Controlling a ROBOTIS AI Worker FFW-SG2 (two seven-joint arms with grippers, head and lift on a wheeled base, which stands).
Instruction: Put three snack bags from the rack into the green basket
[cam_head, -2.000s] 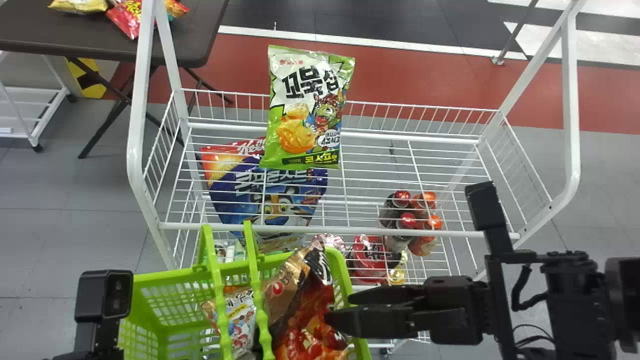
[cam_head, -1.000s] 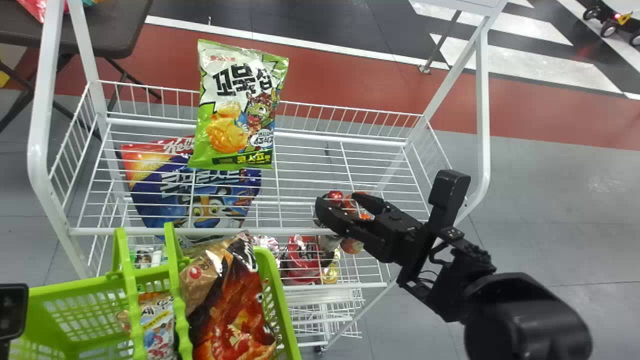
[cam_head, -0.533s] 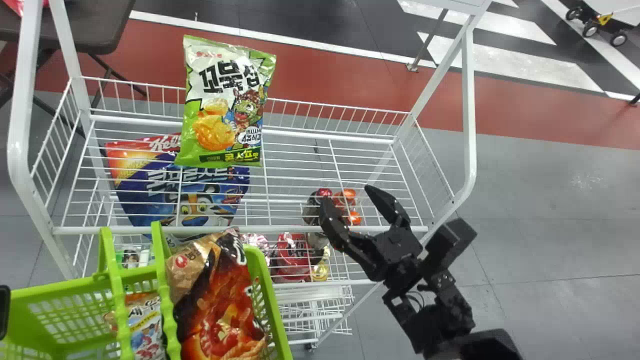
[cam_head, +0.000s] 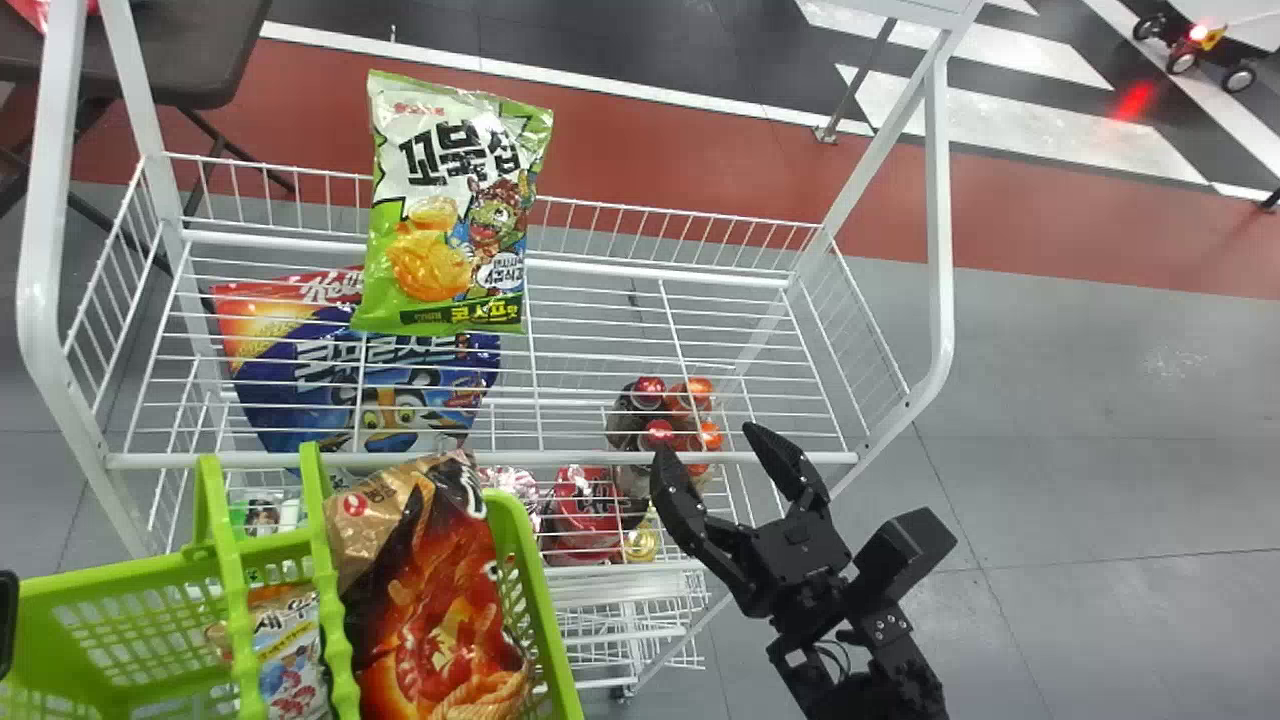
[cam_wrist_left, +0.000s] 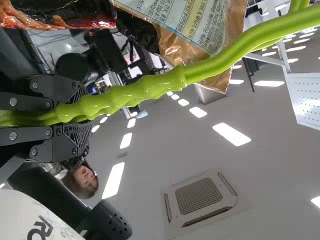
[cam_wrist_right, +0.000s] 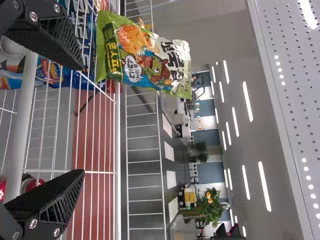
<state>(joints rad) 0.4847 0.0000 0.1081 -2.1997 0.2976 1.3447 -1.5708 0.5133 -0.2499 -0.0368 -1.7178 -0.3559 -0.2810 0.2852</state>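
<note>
While the tall green and white shiny snack bag stands at the back of the white wire rack, we see it ahead and left of our black right gripper, which is wide open. We should reach that way. Our black left gripper pinches the bumpy green handle of the green plastic basket.

The green-and-white bag is showing "꼬북칩" and "콘스프맛". The blue bag is showing "Kell". The small bag in the green basket is bearing "새우". A white rounded part is displaying "RO".
</note>
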